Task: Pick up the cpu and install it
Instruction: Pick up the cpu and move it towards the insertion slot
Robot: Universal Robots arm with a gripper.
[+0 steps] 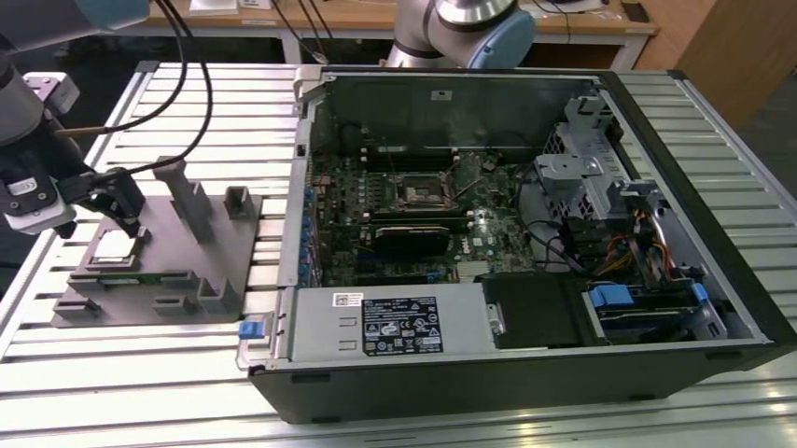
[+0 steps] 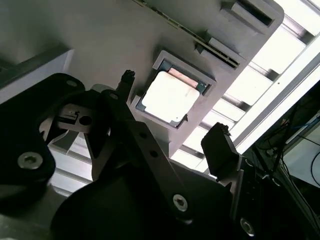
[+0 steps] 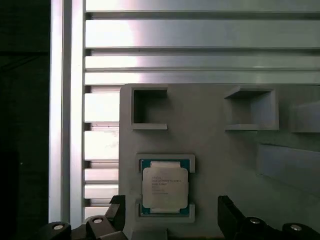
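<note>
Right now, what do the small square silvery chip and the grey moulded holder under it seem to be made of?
The small square silvery cpu: a pale metal lid, satin and brightly reflective, over a green edge, likely circuit board. The grey holder: probably matte plastic, judging by its even dull colour and moulded pockets; painted metal cannot be ruled out.

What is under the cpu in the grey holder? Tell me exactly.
The cpu lies in a shallow framed recess of the grey holder, which rests on the slatted table. The recess floor and the cpu's underside are covered by the chip itself.
</note>
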